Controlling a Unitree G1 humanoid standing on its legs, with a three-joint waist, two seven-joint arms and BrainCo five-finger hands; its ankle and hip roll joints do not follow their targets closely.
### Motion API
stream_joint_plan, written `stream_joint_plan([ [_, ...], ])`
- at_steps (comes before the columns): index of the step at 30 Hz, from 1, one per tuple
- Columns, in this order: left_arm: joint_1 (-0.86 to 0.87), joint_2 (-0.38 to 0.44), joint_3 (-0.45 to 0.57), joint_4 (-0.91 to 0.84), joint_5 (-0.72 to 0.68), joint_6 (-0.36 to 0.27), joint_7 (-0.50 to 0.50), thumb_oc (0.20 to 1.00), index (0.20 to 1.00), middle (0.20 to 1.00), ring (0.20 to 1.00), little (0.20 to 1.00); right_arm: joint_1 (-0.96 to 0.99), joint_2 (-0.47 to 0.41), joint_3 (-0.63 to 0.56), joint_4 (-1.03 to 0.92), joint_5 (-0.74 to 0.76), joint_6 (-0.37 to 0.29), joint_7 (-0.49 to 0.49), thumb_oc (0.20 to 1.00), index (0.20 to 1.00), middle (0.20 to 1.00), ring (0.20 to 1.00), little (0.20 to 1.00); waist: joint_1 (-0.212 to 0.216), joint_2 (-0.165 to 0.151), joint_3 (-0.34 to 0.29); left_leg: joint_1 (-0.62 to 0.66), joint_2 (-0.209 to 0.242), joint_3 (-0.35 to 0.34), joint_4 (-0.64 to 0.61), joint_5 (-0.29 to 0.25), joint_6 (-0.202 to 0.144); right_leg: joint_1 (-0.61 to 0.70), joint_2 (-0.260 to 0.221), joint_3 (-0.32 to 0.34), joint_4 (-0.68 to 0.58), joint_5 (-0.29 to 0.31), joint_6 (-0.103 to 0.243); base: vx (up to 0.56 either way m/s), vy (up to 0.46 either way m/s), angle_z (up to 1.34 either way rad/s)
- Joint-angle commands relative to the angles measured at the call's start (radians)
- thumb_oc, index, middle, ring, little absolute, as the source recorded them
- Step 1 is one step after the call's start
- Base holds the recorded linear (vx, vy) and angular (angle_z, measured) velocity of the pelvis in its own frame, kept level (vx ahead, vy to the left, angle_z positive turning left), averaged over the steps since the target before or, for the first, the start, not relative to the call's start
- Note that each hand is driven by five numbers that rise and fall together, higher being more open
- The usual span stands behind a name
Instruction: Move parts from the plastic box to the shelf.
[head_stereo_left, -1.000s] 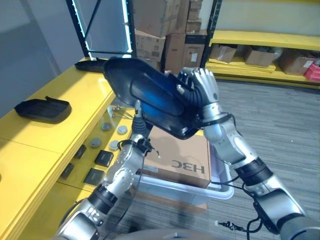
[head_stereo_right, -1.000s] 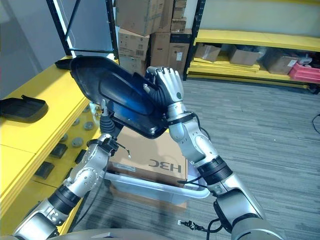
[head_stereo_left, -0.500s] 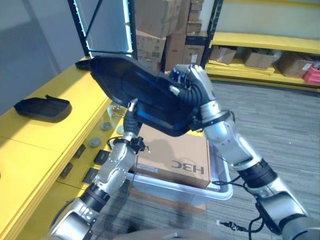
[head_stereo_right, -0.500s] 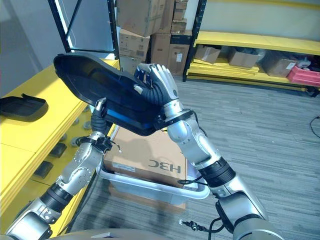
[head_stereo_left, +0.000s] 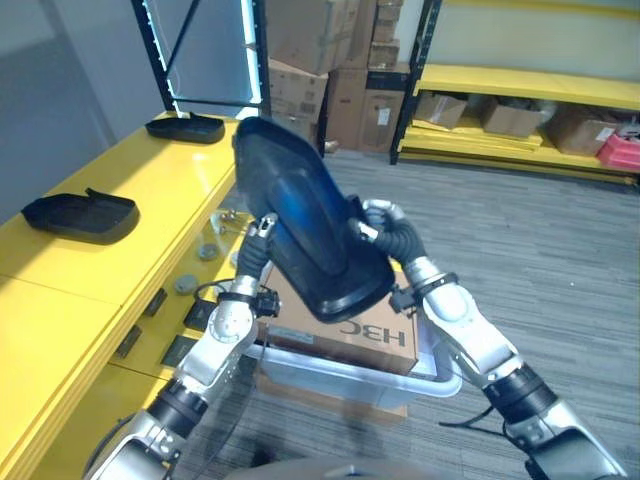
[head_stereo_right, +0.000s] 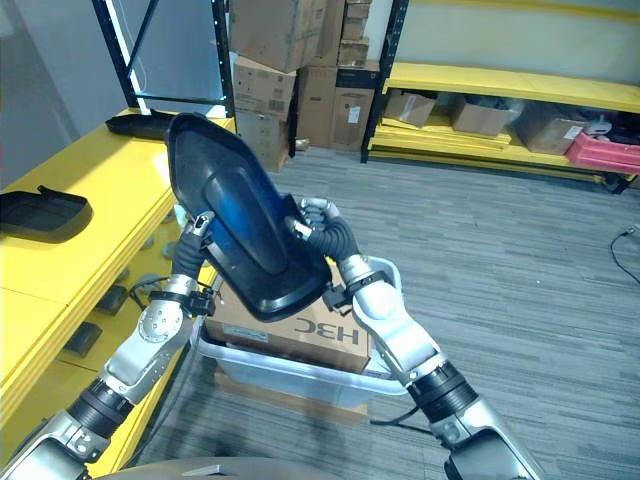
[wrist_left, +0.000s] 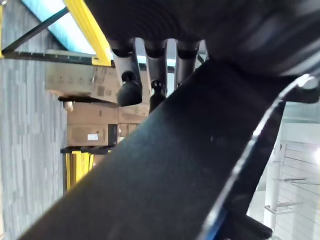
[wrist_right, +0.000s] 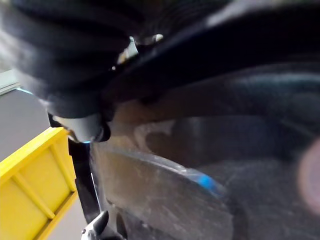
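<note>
Left eye view: left hand (head_stereo_left: 258, 236) against the near-left edge of the big black moulded part (head_stereo_left: 305, 225), fingers up along its rim. Left wrist view shows straight fingers (wrist_left: 129, 91) lying past the panel edge, closing on it, so reads as a grip, not flat support. Right hand (head_stereo_left: 385, 228) at the part's right side, fingers curled over its edge; clamped on, as far as can be seen. Right wrist view too close to add much.

Part held tilted, nearly on edge, up in the air between both hands, directly above the cardboard box (head_stereo_left: 350, 322) sitting in the plastic box (head_stereo_left: 440, 375). Not yet over the shelf.

Yellow shelf (head_stereo_left: 130, 210) off to the left of the left hand, already carrying two similar black parts: one (head_stereo_left: 80, 215) nearer, one (head_stereo_left: 186, 127) further back. Small round and dark square bits (head_stereo_left: 205, 315) on the lower ledge just left of the left forearm.

Advice for the carry: keep both contacts opposed so the panel can't pivot out; level it before swinging left; set down in the bare stretch between the two parked parts; right can release first, since left is gripping too.
</note>
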Motion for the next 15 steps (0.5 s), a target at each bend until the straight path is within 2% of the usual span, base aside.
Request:
stream_joint_plan([
  [1,-0.124,0.018,0.082,0.054,0.183,-0.052,0.063,0.2,0.2,0.2,0.2,0.2,0.003,0.105,0.133,-0.191,0.073,-0.183,0.193,1.0,1.0,1.0,1.0,1.0,-0.014,-0.052,0.024,0.074,-0.013,0.053,0.004,-0.147,0.02,-0.022,-0.052,0.023,0.036,-0.074,0.036,-0.01,-0.007,-0.04],
  [3,-0.096,0.029,0.102,0.067,0.235,-0.044,0.077,0.2,0.2,0.2,0.2,0.2,0.047,0.094,0.098,-0.164,0.048,-0.187,0.178,1.0,1.0,1.0,1.0,1.0,-0.014,-0.053,0.023,0.076,-0.013,0.055,0.003,-0.148,0.019,-0.023,-0.052,0.023,0.035,-0.073,0.037,0.02,-0.006,0.0],
  [4,-0.033,0.048,0.133,0.075,0.301,-0.039,0.089,0.2,0.2,0.2,0.2,0.2,0.13,0.068,0.026,-0.104,-0.018,-0.192,0.144,1.0,1.0,1.0,1.0,1.0,-0.016,-0.052,0.021,0.083,-0.01,0.058,0.002,-0.159,0.018,-0.015,-0.05,0.022,0.03,-0.078,0.039,0.0,0.0,0.0],
  [5,-0.01,0.057,0.146,0.081,0.329,-0.037,0.091,0.2,0.2,0.2,0.2,0.2,0.161,0.066,-0.007,-0.074,-0.044,-0.196,0.127,1.0,1.0,1.0,1.0,1.0,-0.017,-0.053,0.022,0.078,-0.011,0.058,0.002,-0.151,0.019,-0.02,-0.052,0.022,0.031,-0.073,0.039,0.0,0.0,0.0],
  [6,0.053,0.072,0.177,0.102,0.383,-0.041,0.098,0.2,0.2,0.2,0.2,0.2,0.231,0.085,-0.089,0.021,-0.076,-0.211,0.076,1.0,1.0,1.0,1.0,1.0,-0.017,-0.054,0.023,0.079,-0.01,0.055,0.002,-0.151,0.019,-0.018,-0.052,0.021,0.03,-0.073,0.039,0.0,0.0,0.0],
  [10,0.174,0.091,0.232,0.113,0.435,-0.059,0.089,0.2,0.2,0.2,0.2,0.2,0.327,0.108,-0.181,0.229,-0.139,-0.21,0.024,1.0,1.0,1.0,1.0,1.0,-0.007,-0.053,0.027,0.086,-0.009,0.048,0.002,-0.162,0.02,-0.008,-0.049,0.016,0.028,-0.079,0.039,0.01,-0.005,0.0],
  [11,0.176,0.091,0.232,0.112,0.435,-0.059,0.089,0.2,0.2,0.2,0.2,0.2,0.326,0.109,-0.18,0.231,-0.14,-0.212,0.023,1.0,1.0,1.0,1.0,1.0,-0.007,-0.054,0.026,0.086,-0.009,0.048,0.002,-0.162,0.02,-0.008,-0.049,0.016,0.027,-0.08,0.039,0.0,0.0,0.0],
  [15,0.242,0.096,0.267,0.126,0.424,-0.074,0.082,0.2,0.2,0.2,0.2,0.2,0.353,0.148,-0.24,0.513,-0.162,-0.199,-0.025,1.0,1.0,1.0,1.0,1.0,0.006,-0.055,0.029,0.082,-0.011,0.035,0.003,-0.161,0.021,-0.004,-0.046,0.007,0.024,-0.079,0.039,0.0,0.0,0.0],
])
